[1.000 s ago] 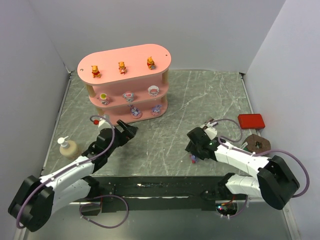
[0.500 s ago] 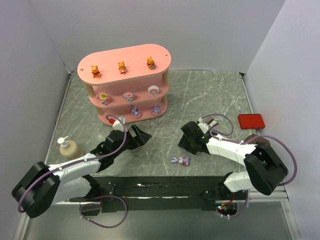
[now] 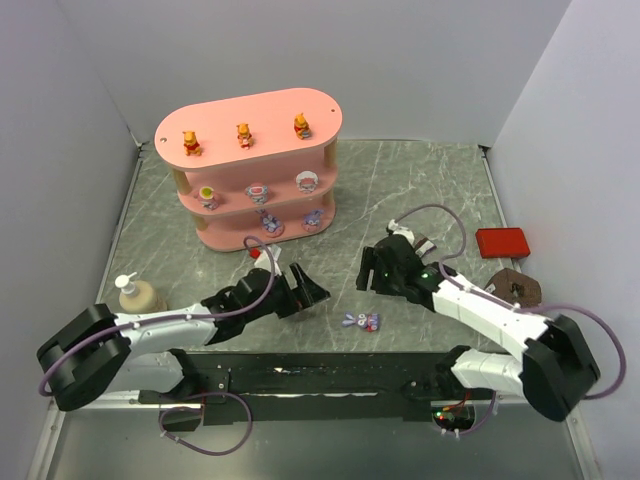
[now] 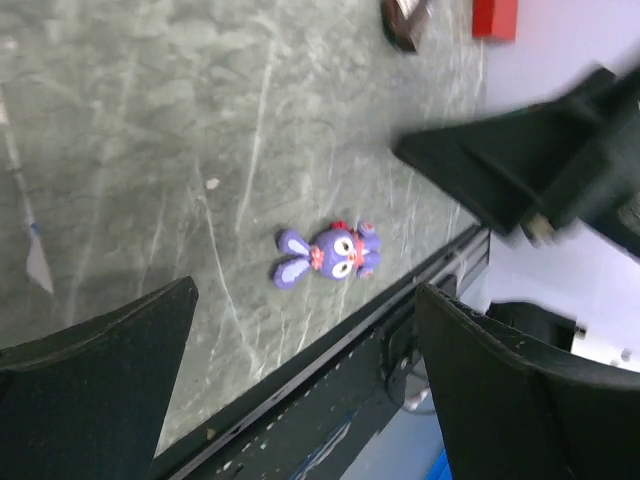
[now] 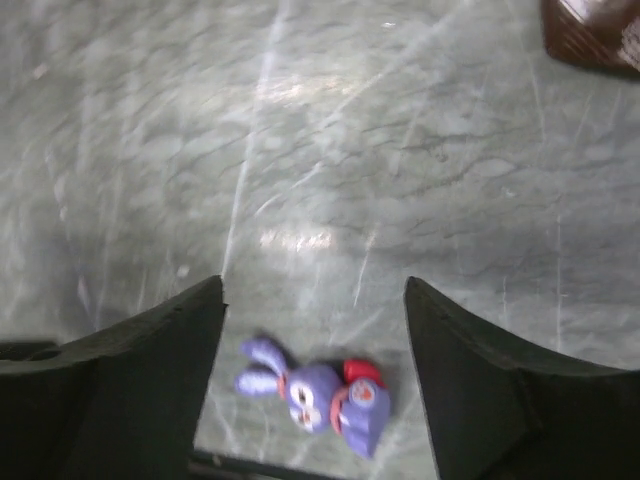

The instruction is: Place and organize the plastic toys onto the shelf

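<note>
Purple toy [image 3: 360, 321] lies flat by the near edge of the table [image 3: 420, 190], ears pointing left, long axis left-right. Right gripper [image 5: 313, 290], spread and empty, hovers just far of it. Left gripper [image 3: 310, 288], wide open and empty, sits to its left, about equally close.

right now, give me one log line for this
left gripper open, empty | right gripper open, empty | purple toy lying on table | shelf holds other toys
</note>
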Robot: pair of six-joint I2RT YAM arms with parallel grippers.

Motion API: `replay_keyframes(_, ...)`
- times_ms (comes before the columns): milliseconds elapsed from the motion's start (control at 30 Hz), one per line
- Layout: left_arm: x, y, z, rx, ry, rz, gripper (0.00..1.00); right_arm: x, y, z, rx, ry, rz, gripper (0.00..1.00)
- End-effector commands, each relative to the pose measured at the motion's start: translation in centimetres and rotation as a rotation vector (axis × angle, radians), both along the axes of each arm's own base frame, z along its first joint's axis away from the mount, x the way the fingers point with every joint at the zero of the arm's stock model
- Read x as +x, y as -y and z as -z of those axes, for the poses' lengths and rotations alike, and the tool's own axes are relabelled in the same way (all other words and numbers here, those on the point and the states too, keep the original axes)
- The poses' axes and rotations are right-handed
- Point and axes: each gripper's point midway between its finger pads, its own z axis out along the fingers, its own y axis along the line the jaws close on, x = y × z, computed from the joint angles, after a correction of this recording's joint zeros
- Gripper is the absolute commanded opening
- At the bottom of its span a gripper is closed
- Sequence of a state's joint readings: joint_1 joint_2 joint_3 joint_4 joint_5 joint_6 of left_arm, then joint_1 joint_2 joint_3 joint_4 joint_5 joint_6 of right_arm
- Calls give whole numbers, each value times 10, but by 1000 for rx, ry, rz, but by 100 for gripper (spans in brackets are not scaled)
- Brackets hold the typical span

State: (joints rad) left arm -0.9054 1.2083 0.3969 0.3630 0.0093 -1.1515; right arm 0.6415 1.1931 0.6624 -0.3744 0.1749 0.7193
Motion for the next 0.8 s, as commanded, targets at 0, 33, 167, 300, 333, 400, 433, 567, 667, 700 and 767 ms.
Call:
replay_keyframes(0,18,-10,-15,-61,-27,-177,97,-15,-5,-29,-33,77,-291,84)
replay_keyframes(33,20,-14,-15,-53,-24,-198,98,-27,-15,-32,11,60,-372,86)
replay_keyframes(167,29,-32,-25,24,28,-268,99,-46,-22,-27,-30,20,-509,90)
replay_keyframes(300,37,-54,-43,57,106,-344,97,-57,-31,-12,-122,-53,-607,90)
replay_keyframes(333,37,-58,-45,64,116,-355,97,-63,-36,-3,-156,-84,-641,90)
replay_keyframes(400,37,-69,-51,68,144,-377,96,-63,-39,1,-201,-102,-657,90)
replay_keyframes(433,38,-73,-54,70,157,-396,96,-66,-39,11,-232,-137,-671,90)
replay_keyframes(567,36,-84,-60,58,190,-408,96,-65,-38,24,-317,-182,-681,89)
replay_keyframes(667,35,-88,-62,50,204,-402,96,-67,-42,32,-345,-213,-715,86)
replay_keyframes(700,36,-91,-65,45,212,-408,96,-67,-43,34,-355,-222,-724,85)
replay_keyframes(767,35,-92,-62,41,209,-394,96,-69,-42,41,-388,-256,-729,82)
